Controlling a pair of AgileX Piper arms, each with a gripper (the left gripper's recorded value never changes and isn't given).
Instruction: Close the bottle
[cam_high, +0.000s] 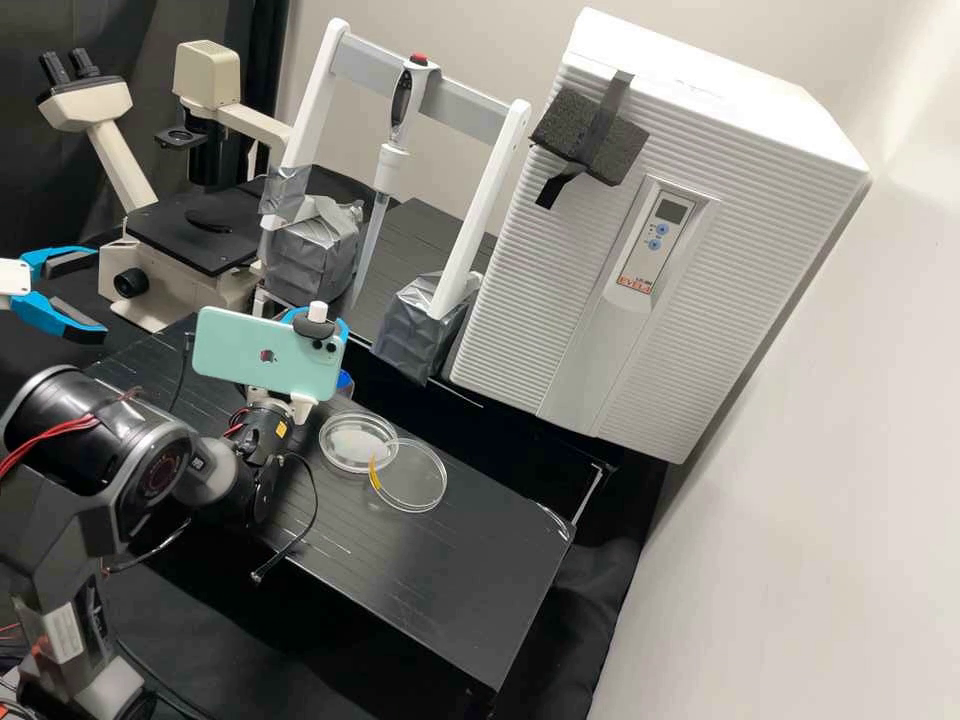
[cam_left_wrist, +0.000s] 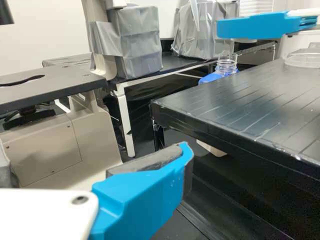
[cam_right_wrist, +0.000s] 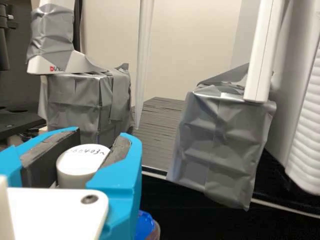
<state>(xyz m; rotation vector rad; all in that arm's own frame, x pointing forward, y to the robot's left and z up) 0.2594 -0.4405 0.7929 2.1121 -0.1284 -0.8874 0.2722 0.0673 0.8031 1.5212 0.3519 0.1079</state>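
Note:
My right gripper (cam_high: 318, 320) (cam_right_wrist: 97, 145) is shut on a white cap (cam_right_wrist: 80, 161) with handwriting on its top. It hangs over the back left of the raised black platform (cam_high: 450, 560), behind a teal phone (cam_high: 268, 352) mounted on the arm. Just beneath it I see a blue rim of the bottle (cam_right_wrist: 146, 227) (cam_high: 345, 380). The bottle's clear threaded neck (cam_left_wrist: 227, 62) stands uncapped past the platform's far edge. My left gripper (cam_high: 95, 292) (cam_left_wrist: 202, 90) is open and holds nothing, off the platform's left side and low beside the microscope.
Two clear petri dishes (cam_high: 357, 440) (cam_high: 410, 475) lie mid-platform. A microscope (cam_high: 170, 240) stands at the left. A white pipette stand (cam_high: 400, 90) on grey taped weights (cam_high: 420, 325) stands behind. A large white ribbed machine (cam_high: 660, 230) fills the right.

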